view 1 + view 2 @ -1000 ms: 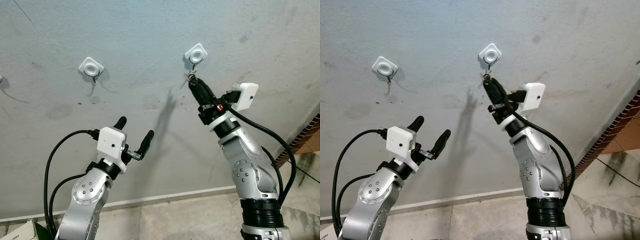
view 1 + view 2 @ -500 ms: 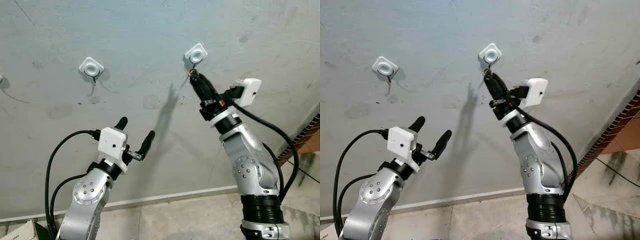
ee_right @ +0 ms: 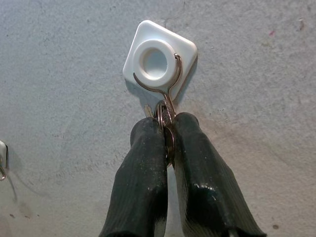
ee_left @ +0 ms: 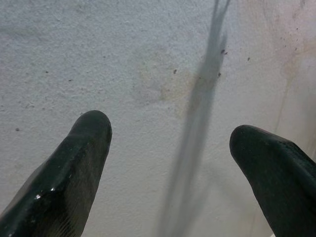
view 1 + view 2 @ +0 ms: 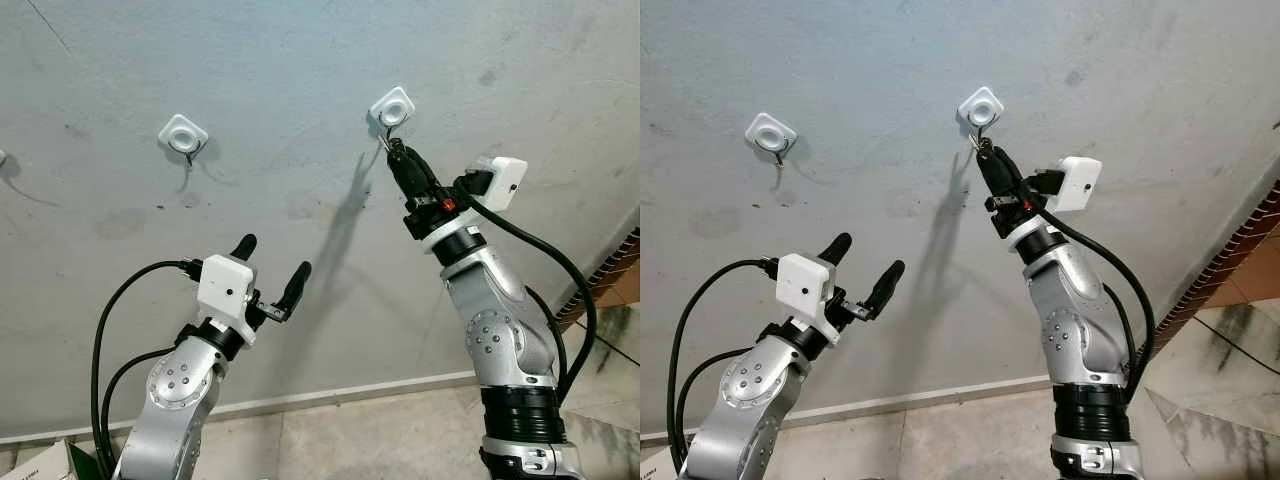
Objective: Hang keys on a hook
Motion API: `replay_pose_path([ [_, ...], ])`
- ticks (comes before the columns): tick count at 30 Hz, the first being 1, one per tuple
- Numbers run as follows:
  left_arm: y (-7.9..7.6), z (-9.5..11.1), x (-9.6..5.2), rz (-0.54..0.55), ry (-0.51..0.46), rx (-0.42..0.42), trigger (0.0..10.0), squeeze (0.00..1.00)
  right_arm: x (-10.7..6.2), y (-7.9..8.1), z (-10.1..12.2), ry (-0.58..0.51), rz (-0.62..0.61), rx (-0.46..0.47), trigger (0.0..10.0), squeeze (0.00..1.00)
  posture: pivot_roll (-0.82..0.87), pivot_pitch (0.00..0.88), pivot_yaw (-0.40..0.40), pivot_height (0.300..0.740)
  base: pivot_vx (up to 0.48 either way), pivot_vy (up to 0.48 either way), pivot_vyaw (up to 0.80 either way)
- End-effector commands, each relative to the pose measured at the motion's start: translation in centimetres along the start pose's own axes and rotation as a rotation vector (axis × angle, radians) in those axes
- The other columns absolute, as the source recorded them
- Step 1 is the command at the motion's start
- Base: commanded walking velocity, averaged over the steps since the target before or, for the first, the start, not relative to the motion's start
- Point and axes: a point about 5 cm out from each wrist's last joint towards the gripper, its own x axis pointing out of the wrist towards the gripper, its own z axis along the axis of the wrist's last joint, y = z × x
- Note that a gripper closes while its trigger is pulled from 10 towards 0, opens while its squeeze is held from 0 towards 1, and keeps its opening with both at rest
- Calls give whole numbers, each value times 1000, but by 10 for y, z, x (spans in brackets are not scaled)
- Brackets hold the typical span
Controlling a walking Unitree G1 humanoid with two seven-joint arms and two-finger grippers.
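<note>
Between the two black fingers of the right gripper [image 3: 167, 129] sit the keys [image 3: 165, 133], and most of them are hidden: I can see a thin metal ring and a small part of a key blade beside it, nothing more. The jaws are pressed together on this bunch. Just past the fingertips is the hook [image 3: 170, 96], a bent grey wire under a white square base with a round centre, fixed on the grey wall [image 5: 300, 120]. The ring touches the lower bend of the wire, but I cannot tell if it is already over it. The left gripper [image 5: 272, 264] is low and well apart, its jaws wide apart and holding nothing. A second hook [image 5: 183, 135] is on the wall above it.
</note>
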Motion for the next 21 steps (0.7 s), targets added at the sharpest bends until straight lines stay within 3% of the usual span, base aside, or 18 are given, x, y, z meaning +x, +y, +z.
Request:
replay_pose_path([
  [1, 1, -2, 0, -3, 16, 5, 10000, 0, 2, -3, -3, 10, -23, 20, 10000, 0, 111, 63, 73, 740, 0, 0, 0],
  [21, 1, -2, 1, 0, 17, 5, 10000, 0, 2, -5, -31, 106, -129, 187, 10000, 0, 116, 65, 69, 740, 0, 0, 0],
])
